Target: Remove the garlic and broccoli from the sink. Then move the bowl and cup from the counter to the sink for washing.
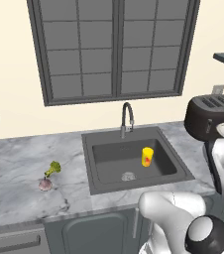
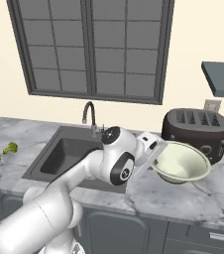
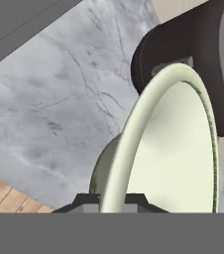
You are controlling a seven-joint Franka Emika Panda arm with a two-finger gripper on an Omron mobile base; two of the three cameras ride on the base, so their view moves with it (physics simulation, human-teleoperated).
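- The two-finger gripper [image 3: 113, 201] pinches the rim of the wide pale cream-green bowl [image 2: 182, 162], held above the veined marble counter [image 2: 193, 196] beside the dark toaster [image 2: 197, 127].
- The small yellow cup [image 1: 147, 157] stands in the dark grey sink [image 1: 99, 178].

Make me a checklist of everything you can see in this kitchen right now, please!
Surface: grey-and-white marble counter.
Sink: dark basin with the yellow cup standing inside, near the drain disc.
Garlic and broccoli: out on the counter, left of the sink, close together.
Bowl: tilted, raised off the counter right of the sink, in front of the toaster.
End effector: shut on the bowl's rim, one finger on each side.
Clutter: nothing seen besides the toaster.
Cables: nothing seen.
Surroundings: dark-framed window, gooseneck tap, wall sockets, dark cabinets below.
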